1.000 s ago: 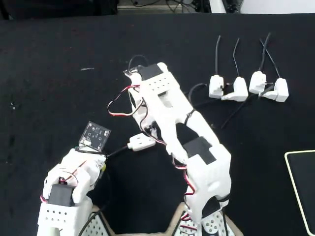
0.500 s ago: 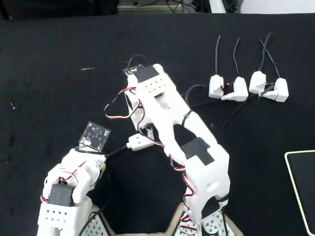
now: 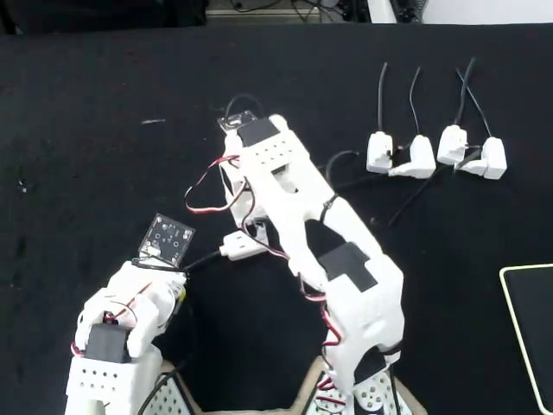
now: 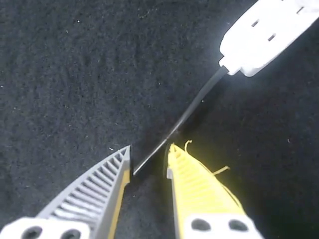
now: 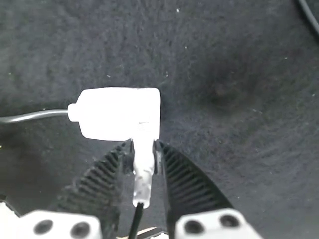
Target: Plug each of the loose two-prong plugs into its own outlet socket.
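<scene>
Right claw: clenched on the two-prong plug at the outlet block
Left claw: released, straddling the cord
Seating: we should push straight in, bracing the block against sliding

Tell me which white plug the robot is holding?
The lone white plastic plug mid-table, pinched in the jaws of the right gripper at a white socket block; four other white pieces lie untouched far right.
</scene>
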{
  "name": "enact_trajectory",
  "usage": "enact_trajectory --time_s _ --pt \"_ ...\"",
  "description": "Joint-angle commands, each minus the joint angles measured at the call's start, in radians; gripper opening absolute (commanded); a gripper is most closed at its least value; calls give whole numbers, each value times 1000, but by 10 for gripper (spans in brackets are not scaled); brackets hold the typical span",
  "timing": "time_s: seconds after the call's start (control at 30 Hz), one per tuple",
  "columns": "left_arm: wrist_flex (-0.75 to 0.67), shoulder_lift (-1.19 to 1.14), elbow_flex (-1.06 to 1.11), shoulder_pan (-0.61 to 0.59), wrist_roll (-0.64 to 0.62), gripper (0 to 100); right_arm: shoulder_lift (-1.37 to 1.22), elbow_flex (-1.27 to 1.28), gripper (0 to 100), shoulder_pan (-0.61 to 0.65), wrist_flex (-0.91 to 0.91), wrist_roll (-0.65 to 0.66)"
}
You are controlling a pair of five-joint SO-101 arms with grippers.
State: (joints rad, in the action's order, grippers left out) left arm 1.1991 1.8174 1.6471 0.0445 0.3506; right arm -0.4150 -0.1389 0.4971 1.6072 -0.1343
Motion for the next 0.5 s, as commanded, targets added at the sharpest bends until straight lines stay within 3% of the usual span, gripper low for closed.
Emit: enact_trajectory --time_s 0.0,0.27,0.47 --pt "-34 6 -24 -39 0 130 4 -1 10 18 -28 -2" --pt "-75 6 -47 -160 -92 130 2 19 10 20 -92 -2" --pt "-75 6 -47 -159 -92 130 2 74 10 51 -138 -2"
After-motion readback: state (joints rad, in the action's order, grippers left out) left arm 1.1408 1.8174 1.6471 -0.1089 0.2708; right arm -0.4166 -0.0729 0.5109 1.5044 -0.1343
